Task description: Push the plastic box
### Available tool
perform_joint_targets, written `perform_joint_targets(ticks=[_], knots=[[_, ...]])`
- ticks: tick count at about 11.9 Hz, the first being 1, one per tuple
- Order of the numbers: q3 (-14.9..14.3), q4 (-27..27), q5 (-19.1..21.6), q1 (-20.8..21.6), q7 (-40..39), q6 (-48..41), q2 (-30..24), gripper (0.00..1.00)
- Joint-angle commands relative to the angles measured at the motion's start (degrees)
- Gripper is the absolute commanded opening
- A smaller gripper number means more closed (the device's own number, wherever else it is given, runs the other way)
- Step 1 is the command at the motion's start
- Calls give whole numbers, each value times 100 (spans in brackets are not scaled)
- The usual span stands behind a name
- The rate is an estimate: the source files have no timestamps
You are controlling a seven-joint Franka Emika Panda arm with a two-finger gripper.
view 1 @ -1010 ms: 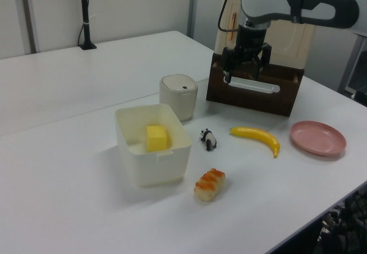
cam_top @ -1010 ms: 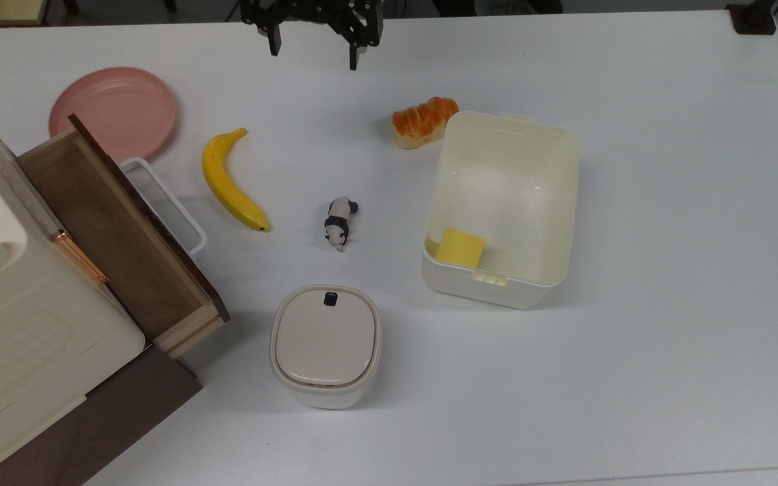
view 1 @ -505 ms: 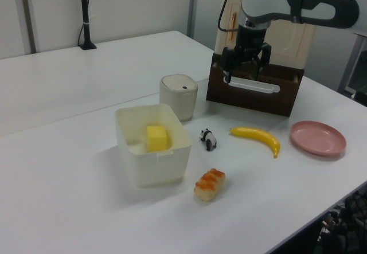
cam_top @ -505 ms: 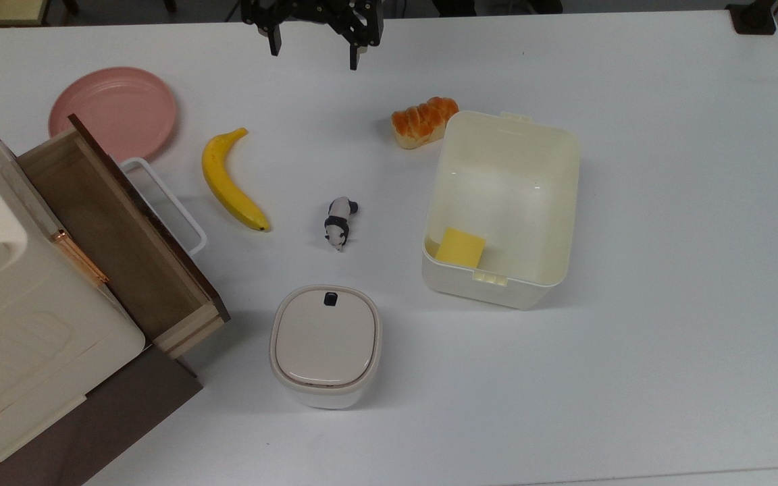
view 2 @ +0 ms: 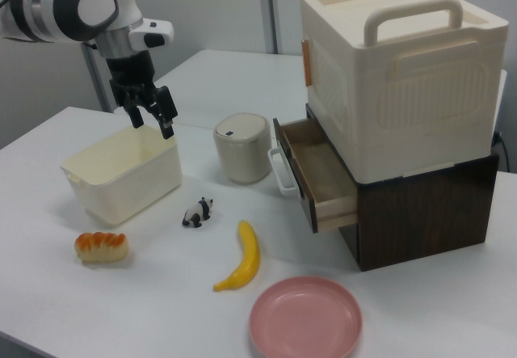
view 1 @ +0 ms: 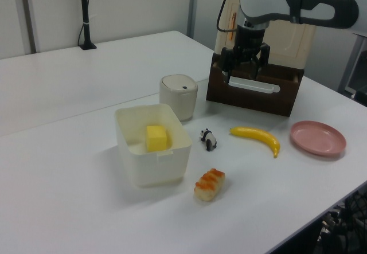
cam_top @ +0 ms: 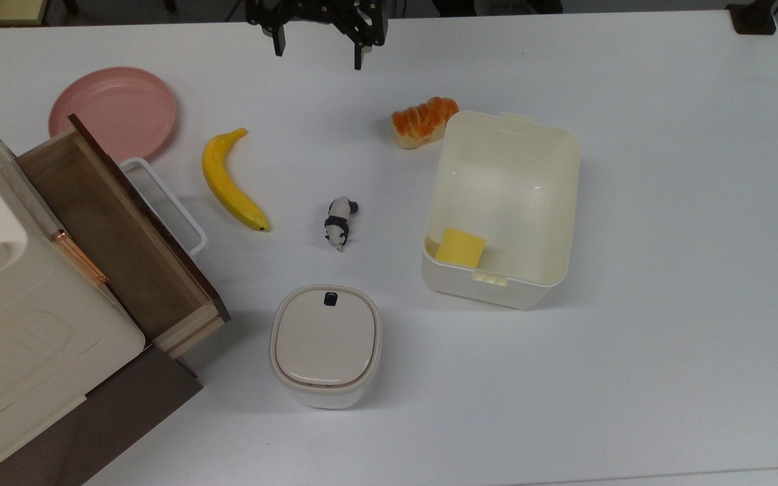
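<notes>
One arm, one big tub to deal with. We've got the plastic box (cam_top: pixel 504 202) sitting on the white table (cam_top: pixel 666 270), open-topped, toward the top view's right of centre, with a yellow block (cam_top: pixel 460 247) lying in the corner nearest the small latch tab on its lower rim. In the left view the box (view 1: pixel 152 145) is in the middle foreground, and in the right view (view 2: pixel 121 174) it's at the right view's left.

The gripper (cam_top: pixel 317 57) hangs up in the air near the top view's upper edge, well apart from the box, fingers spread wide and holding nothing. We see it in the left view (view 1: pixel 245 66) in front of the brown drawer unit, and in the right view (view 2: pixel 153 122) it lines up just above the box's far rim.

Other bits on the table:
- a bread roll (cam_top: pixel 424 120) just beside the box's upper-left corner in the top view
- a little panda figure (cam_top: pixel 340 223) between the box and a banana (cam_top: pixel 230 181)
- a pink plate (cam_top: pixel 113 111) near the top view's left
- a small white container (cam_top: pixel 325 344) with a beige lid and black button, below the panda in the top view
- a cream cabinet (view 2: pixel 400 75) with its wooden drawer (view 2: pixel 317 170) pulled open
</notes>
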Motion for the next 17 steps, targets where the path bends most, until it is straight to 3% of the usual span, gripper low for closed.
perform_joint_targets(ticks=[1,9,11,17], knots=[[-61,61,60,80,-532,-90,19,100],[-87,-212,-54,1,-4247,-177,27,100],[-114,-264,-325,-8,-5188,-327,27,100],[-105,-440,-554,-17,-6237,-318,71,100]])
